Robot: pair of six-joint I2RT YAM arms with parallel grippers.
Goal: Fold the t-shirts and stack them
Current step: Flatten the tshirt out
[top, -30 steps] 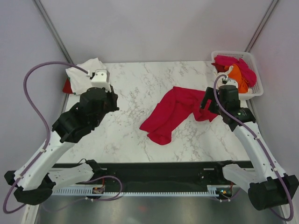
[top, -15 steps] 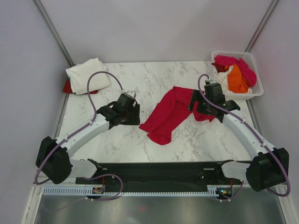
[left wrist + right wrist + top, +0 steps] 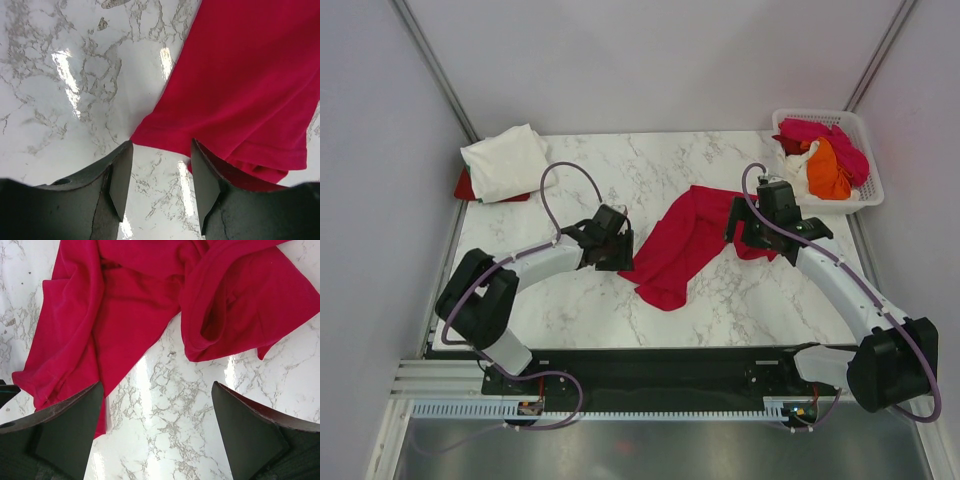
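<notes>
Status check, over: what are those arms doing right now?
Left gripper open at corner of crimson shirt. Right gripper open by its crumpled end. Nothing in the way.

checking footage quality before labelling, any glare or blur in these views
Left wrist view: white glare streaks on the marble table, the red shirt sharp, the left fingers dark with little detail. Right wrist view: similar glare patches on the table, shirt folds crisp, the right fingers equally dark. Top view: even light, faint shadows, no visible blur.
</notes>
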